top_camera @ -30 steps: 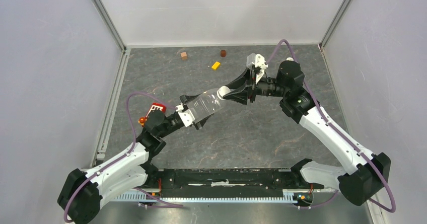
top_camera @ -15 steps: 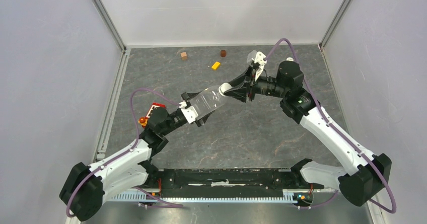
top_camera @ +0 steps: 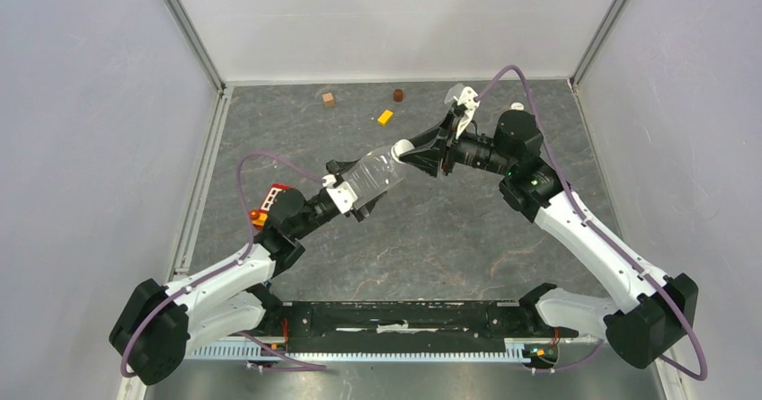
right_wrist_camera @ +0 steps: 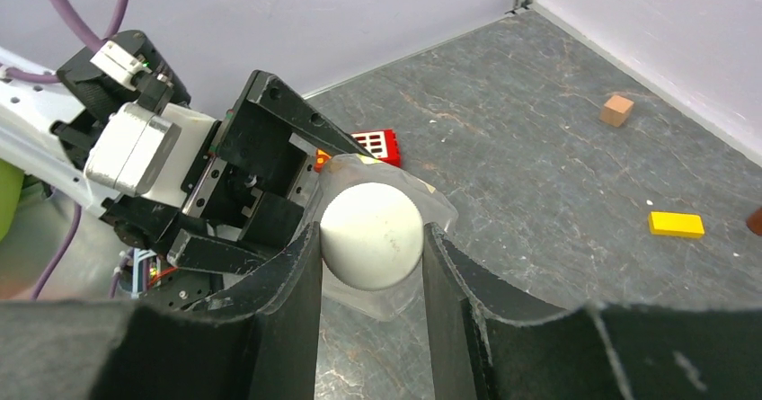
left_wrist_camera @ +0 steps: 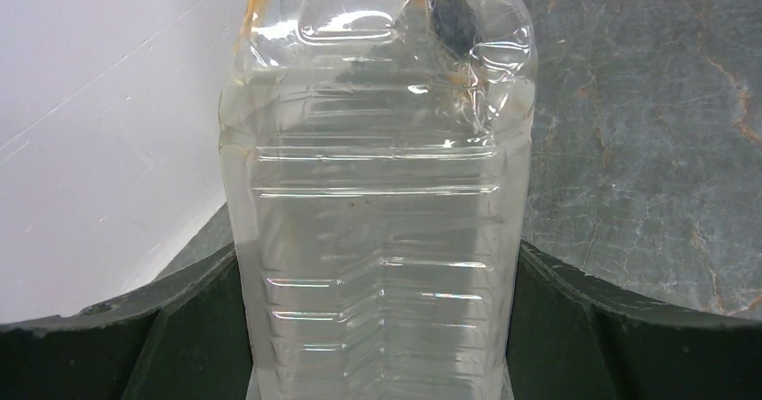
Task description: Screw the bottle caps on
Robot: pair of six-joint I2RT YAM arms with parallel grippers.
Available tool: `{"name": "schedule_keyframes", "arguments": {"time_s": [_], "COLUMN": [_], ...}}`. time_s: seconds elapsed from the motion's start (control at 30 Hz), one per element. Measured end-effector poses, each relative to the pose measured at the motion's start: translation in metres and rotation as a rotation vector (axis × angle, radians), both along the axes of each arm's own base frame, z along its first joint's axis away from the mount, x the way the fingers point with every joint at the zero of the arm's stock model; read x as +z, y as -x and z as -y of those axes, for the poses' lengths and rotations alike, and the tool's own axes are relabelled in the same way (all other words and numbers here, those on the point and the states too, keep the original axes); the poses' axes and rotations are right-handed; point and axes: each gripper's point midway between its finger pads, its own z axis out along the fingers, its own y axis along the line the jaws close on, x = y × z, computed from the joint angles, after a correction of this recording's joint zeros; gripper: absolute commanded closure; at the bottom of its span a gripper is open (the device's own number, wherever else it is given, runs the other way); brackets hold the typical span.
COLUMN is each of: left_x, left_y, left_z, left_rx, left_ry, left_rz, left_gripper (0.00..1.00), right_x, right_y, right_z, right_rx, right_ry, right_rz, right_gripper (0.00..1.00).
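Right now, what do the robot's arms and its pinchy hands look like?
The left arm and right arm have smooth white shells with chunky black joints. A purple cable loops along each one. The left gripper and right gripper each have two wide black fingers, with white blocks behind them.

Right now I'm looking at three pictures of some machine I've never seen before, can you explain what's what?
These are two robot arms bolted to a table. The wide picture looks down from above; the other two come from a camera on each wrist. The left gripper holds a clear bottle, and the right gripper pinches a white cap at its mouth. A brown cube, a yellow block, a dark cylinder and a red toy block lie on the table.
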Motion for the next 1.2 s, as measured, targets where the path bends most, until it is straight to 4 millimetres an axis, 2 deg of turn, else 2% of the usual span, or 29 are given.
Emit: {"name": "schedule_keyframes", "arguments": {"time_s": [0.3,0.73,1.0,1.2], "left_x": [-0.005,-0.015,-0.016,-0.011], "left_y": [-0.012,-0.032,-0.044,-0.053], "left_z": [0.002,-0.009,-0.005,0.001], "left_rx": [0.050,0.167,0.240,0.316], "left_ry": [-0.007,-0.107,-0.134,-0.118], "left_rz": [-0.013,0.061,0.079,0.077], "left_gripper": [0.75,0.76,0.78,0.78], "right_x": [-0.004,-0.023,-0.028,-0.023], "right_y": [-0.017,-0.040,-0.055,-0.066], "right_z": [-0.001,-0.003,0.005,0.010], "right_rx": [-0.073,-0.193,-0.346,-0.449], "right_ry": [0.003,0.008,-0.088,-0.183], "right_rz": [-0.072,-0.322,-0.443,-0.458], "right_gripper": [0.67,0.66,0.65,0.65]}}
